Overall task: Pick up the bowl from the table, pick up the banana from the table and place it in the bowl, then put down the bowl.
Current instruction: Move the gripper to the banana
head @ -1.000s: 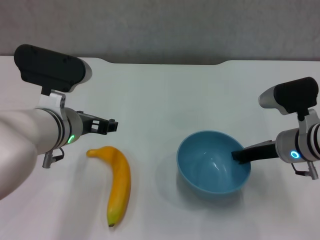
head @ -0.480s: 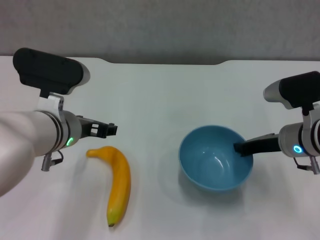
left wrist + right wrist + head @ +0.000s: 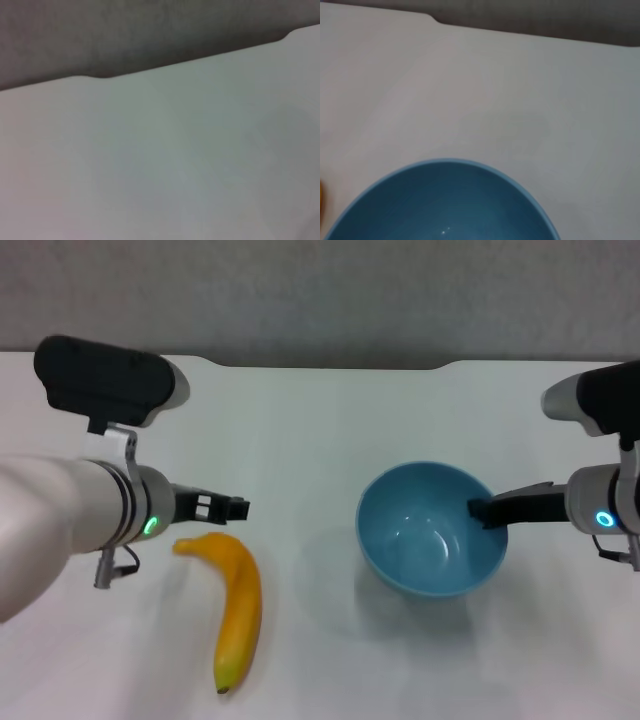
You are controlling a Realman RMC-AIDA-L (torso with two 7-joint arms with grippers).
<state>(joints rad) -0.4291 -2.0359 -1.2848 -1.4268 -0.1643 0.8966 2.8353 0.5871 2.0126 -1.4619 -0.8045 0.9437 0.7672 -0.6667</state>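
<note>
right gripper holds one bowl | one banana

White matte tabletop fills the lower field, its far edge notched at both ends. Behind it stands a plain grey wall. Lighting even, with soft shadows.

No readable text, labels or numbers (bare surfaces throughout).
</note>
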